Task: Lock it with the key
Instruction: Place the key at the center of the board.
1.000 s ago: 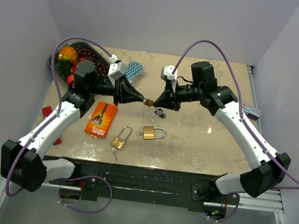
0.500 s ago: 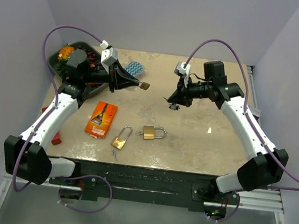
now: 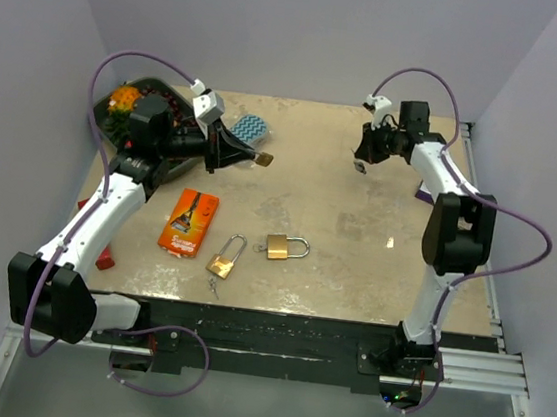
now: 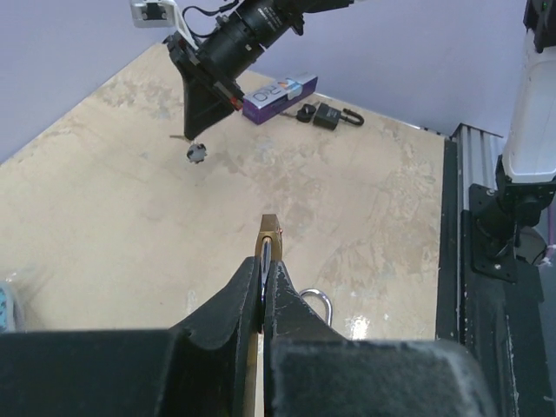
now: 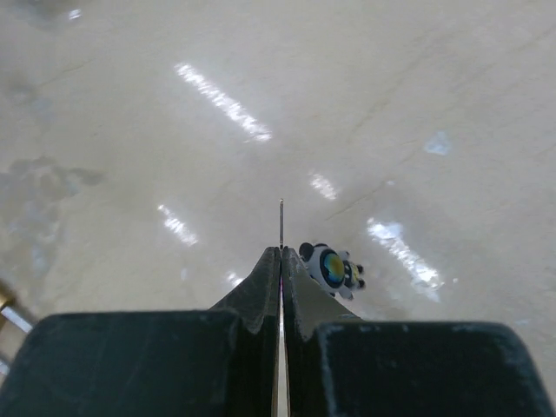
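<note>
My left gripper [image 3: 249, 155] is shut on a brass padlock [image 3: 263, 158] and holds it in the air over the table's back left. In the left wrist view the padlock [image 4: 269, 239] shows edge-on past the pinched fingertips [image 4: 264, 265]. Over the back right, my right gripper [image 3: 363, 158] is shut on a key. Its thin blade [image 5: 281, 221] sticks out beyond the closed tips [image 5: 281, 252], and a small round charm [image 5: 332, 268] dangles beside it. A wide gap separates key and padlock. The left wrist view also shows the right gripper [image 4: 204, 122] and the charm [image 4: 196, 153].
Two more brass padlocks [image 3: 224, 260] [image 3: 285, 247] and a small key [image 3: 213, 287] lie near the front. An orange packet [image 3: 187, 221] lies left of them. A dark tray [image 3: 105, 108] of toy food and a blue cloth [image 3: 251, 127] sit back left. A purple box [image 4: 278, 94] and black padlock [image 4: 328, 115] lie far right.
The two grippers were together at the table's middle. The left has drawn back to the left with the padlock, and the right has swung to the back right with the key.
</note>
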Tool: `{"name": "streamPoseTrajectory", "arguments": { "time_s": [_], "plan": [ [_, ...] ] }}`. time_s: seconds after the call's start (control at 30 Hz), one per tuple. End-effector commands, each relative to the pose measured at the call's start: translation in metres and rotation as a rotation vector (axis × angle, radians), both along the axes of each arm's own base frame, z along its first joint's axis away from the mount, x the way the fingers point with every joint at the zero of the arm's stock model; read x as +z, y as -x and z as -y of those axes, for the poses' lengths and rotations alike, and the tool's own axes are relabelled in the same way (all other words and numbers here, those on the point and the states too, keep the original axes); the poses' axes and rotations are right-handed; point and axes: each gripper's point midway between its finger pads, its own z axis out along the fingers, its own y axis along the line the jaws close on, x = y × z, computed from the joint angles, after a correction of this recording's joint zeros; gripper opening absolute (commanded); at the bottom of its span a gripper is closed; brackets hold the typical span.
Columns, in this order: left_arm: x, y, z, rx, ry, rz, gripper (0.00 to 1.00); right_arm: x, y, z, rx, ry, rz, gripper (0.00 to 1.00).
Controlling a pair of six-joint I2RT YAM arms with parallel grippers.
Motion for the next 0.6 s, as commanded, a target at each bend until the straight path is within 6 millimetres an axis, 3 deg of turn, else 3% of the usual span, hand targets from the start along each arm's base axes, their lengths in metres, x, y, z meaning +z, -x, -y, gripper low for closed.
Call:
{"name": "streamPoseTrajectory", "arguments": {
  "time_s": [0.0, 0.1, 0.13, 0.37, 0.43, 0.47, 0.57],
  "plan": [
    [0.007, -0.002, -0.01, 0.058, -0.045, 0.089, 0.0, 0.008, -0.072, 0.031, -0.199, 0.038, 0.146, 0.0],
    [0.0, 0.003, -0.015, 0.08, -0.075, 0.071, 0.0, 0.0, -0.093, 0.041, -0.261, 0.024, 0.153, 0.0],
    [-0.002, 0.006, -0.016, 0.084, -0.083, 0.06, 0.0, -0.012, -0.102, 0.046, -0.285, 0.026, 0.141, 0.0],
    [-0.025, 0.012, -0.022, 0.101, -0.132, 0.002, 0.0, -0.034, -0.133, 0.06, -0.362, 0.044, 0.155, 0.0],
    [-0.03, 0.012, -0.022, 0.103, -0.131, -0.02, 0.0, -0.028, -0.139, 0.06, -0.37, 0.043, 0.172, 0.13],
    [-0.032, 0.012, -0.021, 0.103, -0.131, -0.031, 0.0, -0.03, -0.139, 0.062, -0.372, 0.051, 0.168, 0.29],
    [-0.036, 0.007, -0.019, 0.107, -0.115, -0.087, 0.0, 0.0, -0.139, 0.061, -0.359, 0.051, 0.209, 0.48]
  ]
}}
